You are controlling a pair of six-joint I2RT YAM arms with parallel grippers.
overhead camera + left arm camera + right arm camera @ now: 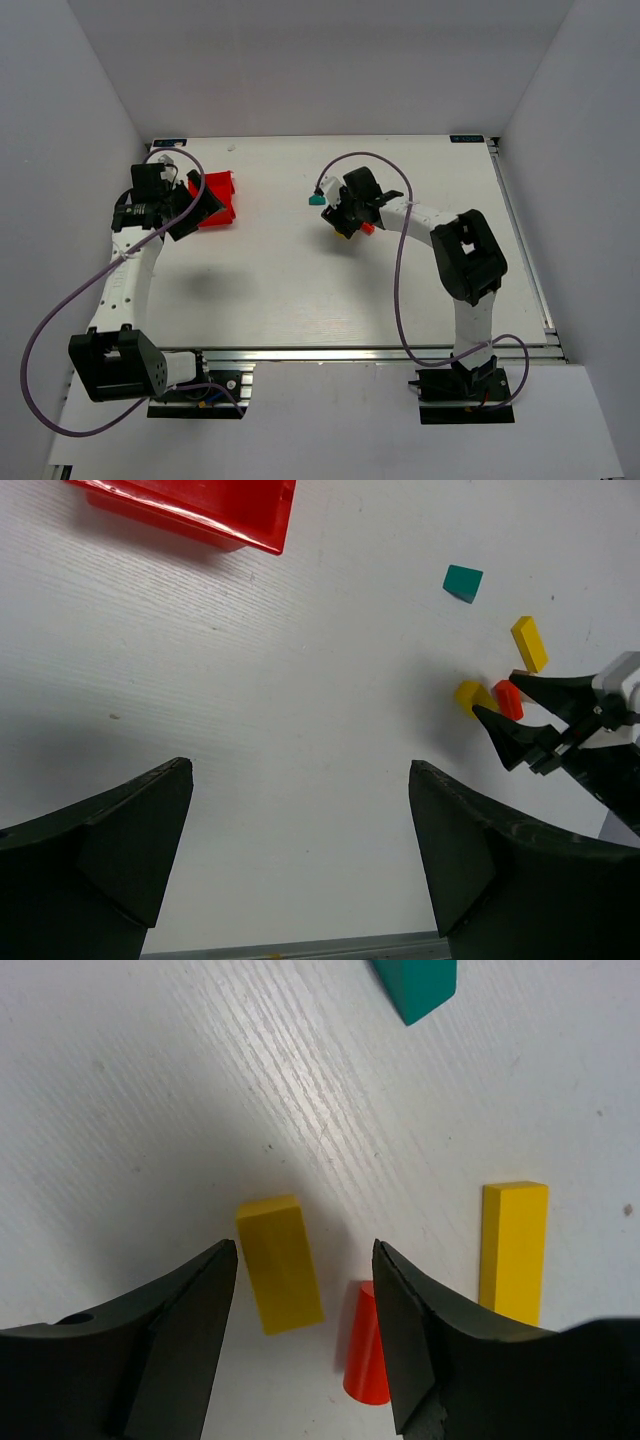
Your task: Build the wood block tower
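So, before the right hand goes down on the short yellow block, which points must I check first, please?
1. Right hand open: ok, fingers spread.
2. Short yellow wooden block between its fingers: ok.
3. Grasp free of neighbours: not ok, the red wooden piece lies close beside it, also in the gap.
4. Long yellow wooden block and teal wooden block clear: ok, both outside the fingers.
5. Left hand out of the way: ok, open, empty, near the red plastic bin.
6. Right hand's height over the blocks: cannot tell.
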